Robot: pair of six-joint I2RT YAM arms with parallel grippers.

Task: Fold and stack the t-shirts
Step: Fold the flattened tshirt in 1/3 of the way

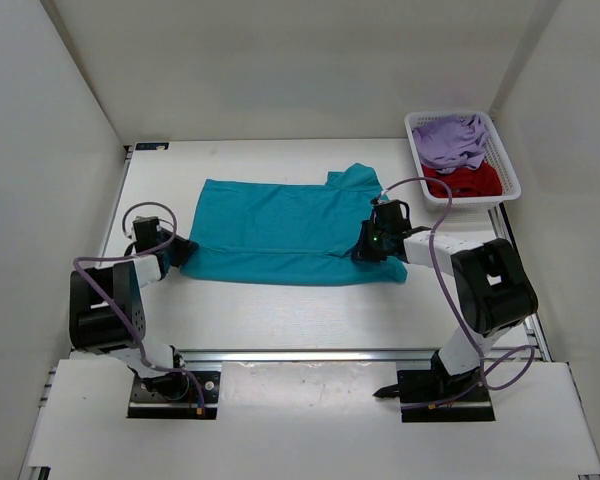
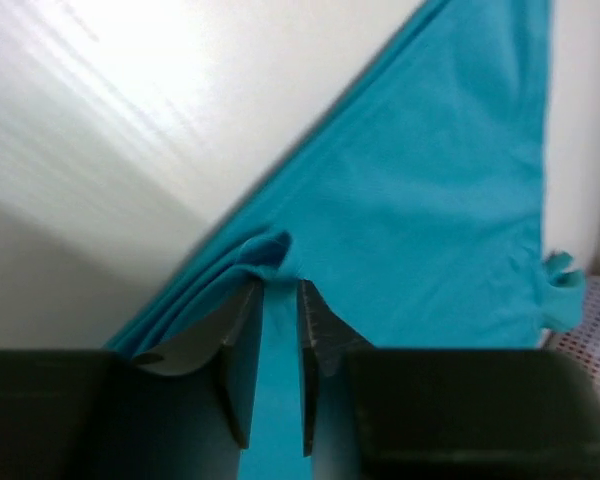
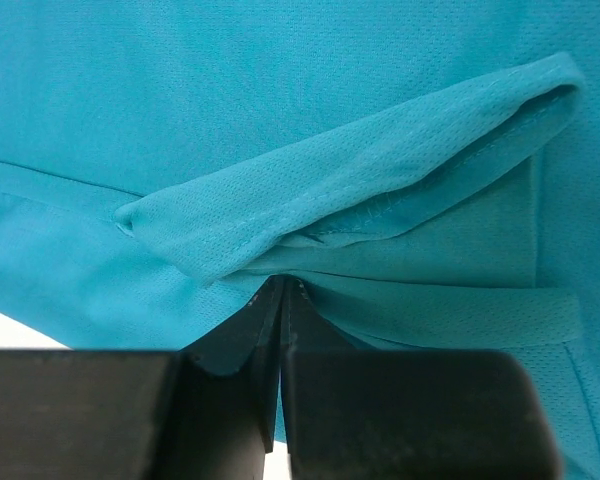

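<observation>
Inside the basket [image 1: 417,150], a lavender shirt [image 1: 452,140] apparently overlaps a red shirt [image 1: 468,182].

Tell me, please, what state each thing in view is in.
teal shirt: partly folded on the table.
purple shirt: crumpled in the basket.
red shirt: crumpled in the basket.
basket: upright, holding two shirts.
left gripper: slightly open at the teal shirt's edge.
right gripper: shut on a fold of the teal shirt.
</observation>
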